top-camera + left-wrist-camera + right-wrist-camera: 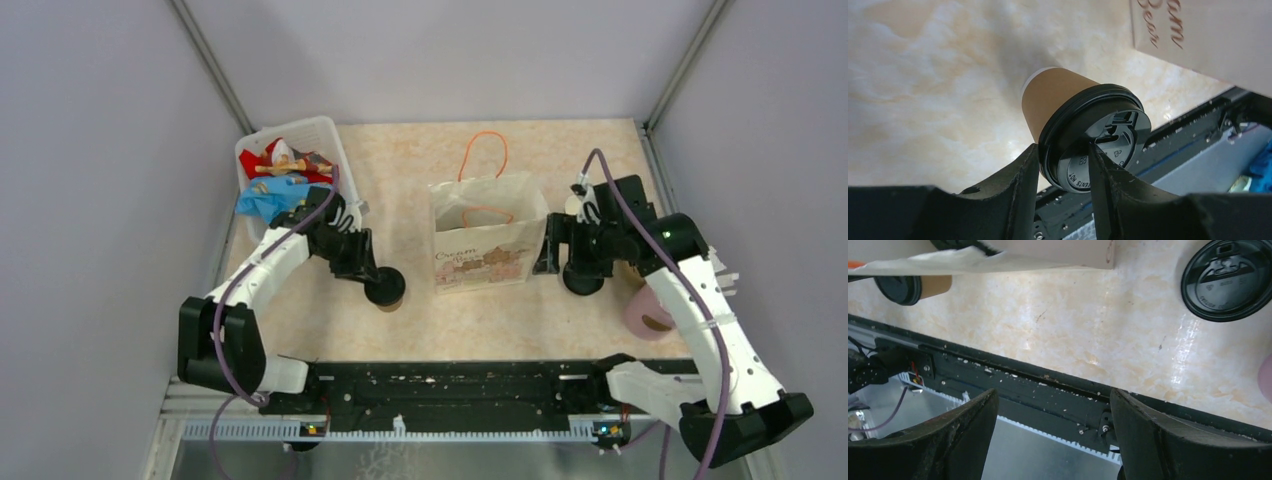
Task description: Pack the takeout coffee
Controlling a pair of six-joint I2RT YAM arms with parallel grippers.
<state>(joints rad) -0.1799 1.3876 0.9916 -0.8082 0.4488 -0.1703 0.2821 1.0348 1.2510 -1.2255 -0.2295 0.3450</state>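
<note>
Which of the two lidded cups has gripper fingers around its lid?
The cup left of the paper bag: the left gripper straddles its lid's rim. The other cup, right of the bag, stands untouched, the right gripper open.

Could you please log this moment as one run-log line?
left hand grips left cup lid rim | right hand open, empty | right cup lidded | bag upright

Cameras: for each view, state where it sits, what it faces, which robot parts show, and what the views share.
Top external: above and behind the arms, looking down at the table; both arms show.
Left wrist: looks along the left gripper, its fingers straddling the lid rim of the left cup.
Right wrist: looks past the open right gripper at the table's near edge.
Shared: all three show that cup and the paper bag.
</note>
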